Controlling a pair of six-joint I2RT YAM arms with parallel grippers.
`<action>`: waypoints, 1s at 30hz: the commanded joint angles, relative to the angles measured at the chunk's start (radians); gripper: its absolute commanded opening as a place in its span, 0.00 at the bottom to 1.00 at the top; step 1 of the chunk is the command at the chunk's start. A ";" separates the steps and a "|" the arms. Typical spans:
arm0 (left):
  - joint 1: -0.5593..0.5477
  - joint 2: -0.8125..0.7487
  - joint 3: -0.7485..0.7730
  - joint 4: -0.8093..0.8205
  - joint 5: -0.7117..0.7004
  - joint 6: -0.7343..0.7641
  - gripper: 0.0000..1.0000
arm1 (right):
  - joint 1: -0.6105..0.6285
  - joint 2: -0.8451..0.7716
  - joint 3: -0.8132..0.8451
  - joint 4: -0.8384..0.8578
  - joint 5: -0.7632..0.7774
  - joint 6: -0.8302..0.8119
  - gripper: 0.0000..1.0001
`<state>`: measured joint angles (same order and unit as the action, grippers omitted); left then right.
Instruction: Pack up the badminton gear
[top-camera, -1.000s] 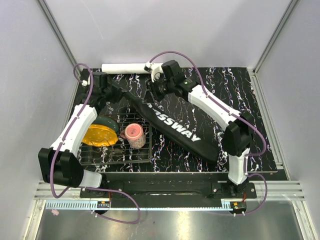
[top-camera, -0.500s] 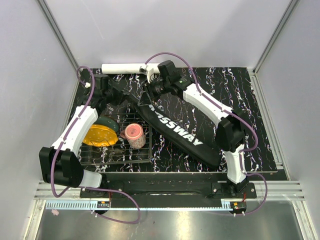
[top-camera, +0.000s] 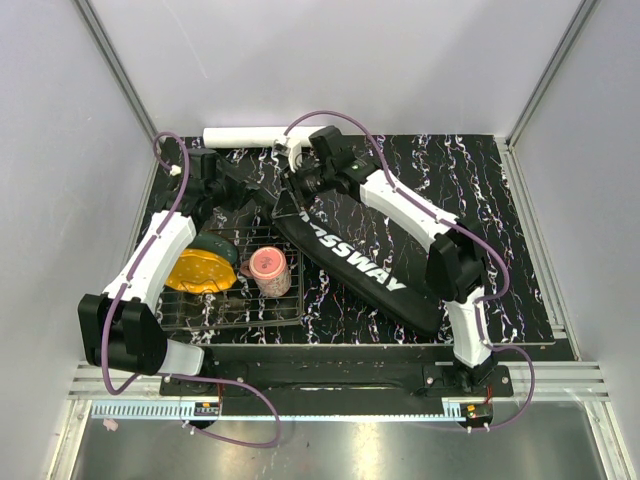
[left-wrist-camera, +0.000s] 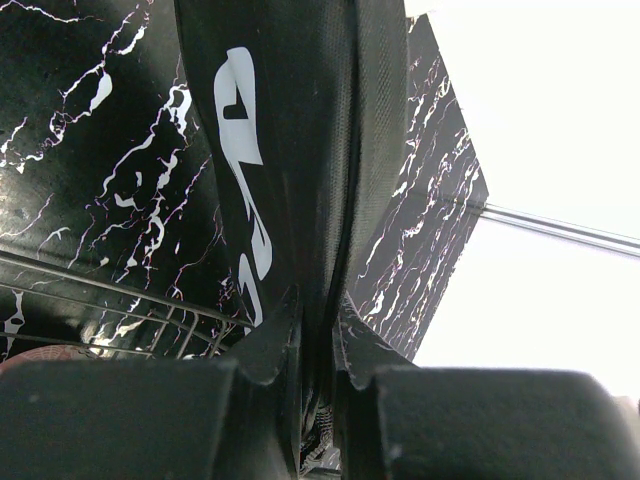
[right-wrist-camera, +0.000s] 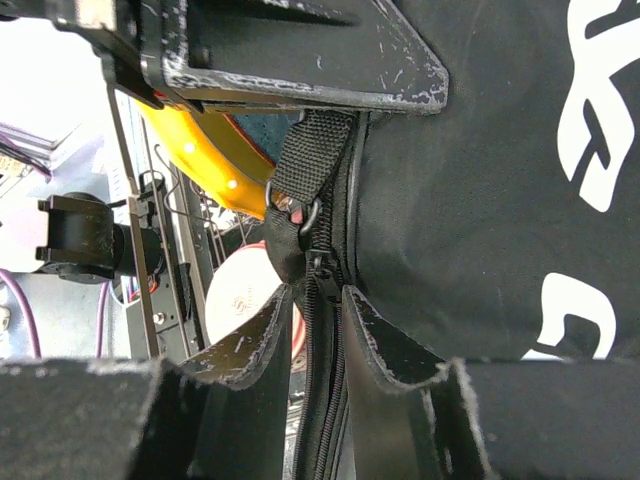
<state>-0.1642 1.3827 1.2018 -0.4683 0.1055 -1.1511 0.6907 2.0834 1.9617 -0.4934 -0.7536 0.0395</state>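
Observation:
The long black "CROSSWAY" bag (top-camera: 355, 262) lies diagonally across the dark marbled table, its far end up at the back left. My left gripper (top-camera: 243, 196) is shut on that far end, the bag's edge (left-wrist-camera: 300, 120) pinched between the jaws (left-wrist-camera: 318, 322). My right gripper (top-camera: 293, 190) sits just beside it on the same end. In the right wrist view its jaws (right-wrist-camera: 318, 291) are part open astride the zip line, with the zip slider (right-wrist-camera: 323, 265) just past the fingertips and a webbing loop (right-wrist-camera: 310, 150) beyond. A white tube (top-camera: 245, 135) lies along the back edge.
A wire basket (top-camera: 230, 310) at the front left holds a pink cup (top-camera: 268, 270) and a yellow-black object (top-camera: 200, 268), right beside the bag. White walls close the table in at the back and sides. The arms' bases stand at the near edge.
My right gripper has slid left along the bag's far end, toward the left gripper. The left gripper has kept its hold and place.

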 joint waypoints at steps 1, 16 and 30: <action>0.005 -0.048 0.015 0.089 0.066 -0.036 0.00 | 0.015 0.015 0.008 0.029 -0.004 -0.029 0.31; 0.002 -0.050 0.012 0.091 0.065 -0.035 0.00 | 0.026 0.043 0.043 0.024 0.036 -0.016 0.27; 0.000 -0.076 0.038 0.033 -0.177 0.048 0.00 | 0.029 0.001 0.169 -0.249 0.243 0.149 0.00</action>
<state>-0.1677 1.3800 1.2018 -0.4744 0.0639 -1.1442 0.7105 2.1132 2.0281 -0.6029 -0.6411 0.1017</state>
